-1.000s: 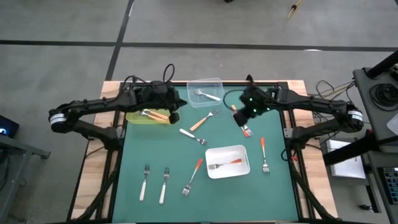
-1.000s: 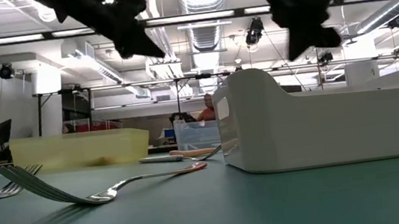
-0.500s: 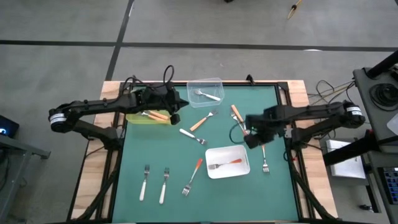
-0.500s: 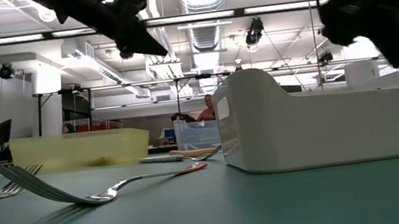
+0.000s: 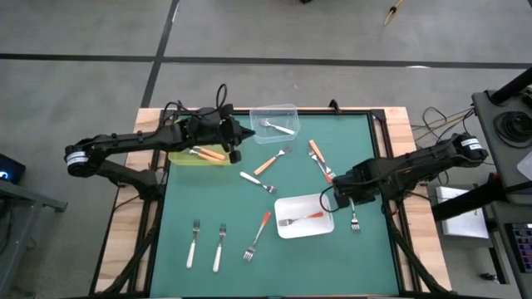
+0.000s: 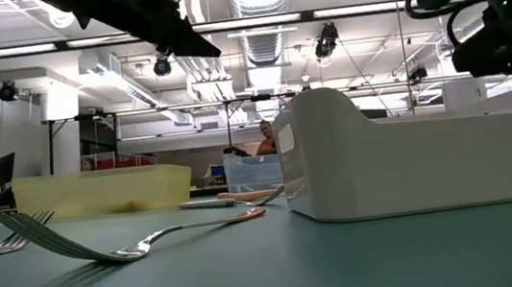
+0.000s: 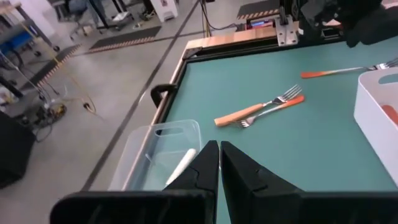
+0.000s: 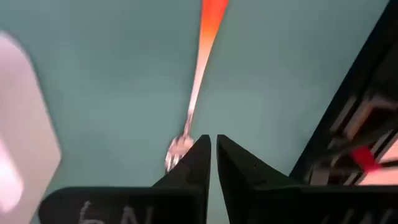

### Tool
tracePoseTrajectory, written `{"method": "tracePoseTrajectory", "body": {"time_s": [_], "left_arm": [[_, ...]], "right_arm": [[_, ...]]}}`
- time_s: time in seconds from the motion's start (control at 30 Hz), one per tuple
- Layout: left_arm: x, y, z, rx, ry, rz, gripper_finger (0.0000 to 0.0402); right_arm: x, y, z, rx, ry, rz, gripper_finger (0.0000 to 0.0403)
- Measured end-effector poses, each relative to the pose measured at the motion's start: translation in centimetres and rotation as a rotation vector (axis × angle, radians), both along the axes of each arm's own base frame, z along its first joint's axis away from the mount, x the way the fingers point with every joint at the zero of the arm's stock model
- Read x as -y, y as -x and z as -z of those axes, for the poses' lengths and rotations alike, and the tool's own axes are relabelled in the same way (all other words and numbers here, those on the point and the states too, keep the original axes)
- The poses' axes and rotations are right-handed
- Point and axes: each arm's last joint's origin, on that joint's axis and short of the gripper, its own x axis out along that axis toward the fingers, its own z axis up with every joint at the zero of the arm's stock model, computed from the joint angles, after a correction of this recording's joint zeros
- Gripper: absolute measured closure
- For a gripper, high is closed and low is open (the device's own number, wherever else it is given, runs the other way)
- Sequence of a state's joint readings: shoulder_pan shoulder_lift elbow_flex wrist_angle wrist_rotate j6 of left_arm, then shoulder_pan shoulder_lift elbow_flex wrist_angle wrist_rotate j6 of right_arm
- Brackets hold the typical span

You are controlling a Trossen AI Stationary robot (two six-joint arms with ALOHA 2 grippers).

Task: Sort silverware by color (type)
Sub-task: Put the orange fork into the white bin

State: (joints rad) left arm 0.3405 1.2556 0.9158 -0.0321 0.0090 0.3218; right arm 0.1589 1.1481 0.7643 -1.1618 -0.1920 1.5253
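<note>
From above I see a green bench (image 5: 183,199) with both dark arms reaching in from the sides. My right gripper (image 5: 353,198) sits low on the right side of the bench, just beside the right wall of the white tray (image 5: 293,229), with its fingers pressed together and holding nothing. Directly under it lies a red-orange-handled fork (image 5: 353,218); in the right wrist view that fork (image 8: 198,74) lies on the green surface just beyond my closed fingertips, handle pointing away.

My left gripper (image 5: 235,154) hovers at the far left, next to the yellow tray (image 5: 179,157), its fingers also together and empty. The yellow tray holds tan-handled forks (image 5: 208,153).

The clear tray (image 5: 287,110) at the far edge holds one white-handled fork (image 5: 277,126). The white tray near the middle holds one red-orange fork (image 5: 302,218).

Loose on the bench:
- a tan-handled fork (image 5: 270,161) at the centre, with a white-handled one (image 5: 257,182) just near of it
- a crossed pair, one tan and one red-orange (image 5: 320,162), to the right of centre
- two white-handled forks (image 5: 206,243) side by side at the near left
- a red-orange fork (image 5: 257,234) just left of the white tray

In the level view the white tray's wall (image 6: 413,159) fills the right, and a fork (image 6: 123,246) lies in the foreground.
</note>
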Motion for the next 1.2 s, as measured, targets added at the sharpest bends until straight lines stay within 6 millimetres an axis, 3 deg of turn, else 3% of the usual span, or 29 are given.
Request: {"method": "tracePoseTrajectory", "body": {"time_s": [0.13,0.43,0.67,1.03,1.2], "left_arm": [[0.0,-0.1,-0.4,0.017,-0.040,0.011,0.0402],[-0.1,-0.3,-1.0,0.054,-0.118,0.028,0.0402],[-0.3,-0.2,-1.2,0.049,-0.159,-0.039,0.0402],[-0.4,-0.2,-1.1,0.048,-0.154,-0.042,0.0402],[-0.4,-0.2,-1.0,0.044,-0.149,-0.042,0.0402]], "right_arm": [[0.2,0.1,1.0,0.018,0.068,0.016,0.0385],[0.4,0.9,5.3,0.096,0.065,0.087,0.0385],[0.4,0.9,5.5,0.097,0.073,0.101,0.0376],[0.5,0.8,5.3,0.107,0.098,0.096,0.0268],[0.5,0.8,5.3,0.108,0.102,0.097,0.0247]]}}
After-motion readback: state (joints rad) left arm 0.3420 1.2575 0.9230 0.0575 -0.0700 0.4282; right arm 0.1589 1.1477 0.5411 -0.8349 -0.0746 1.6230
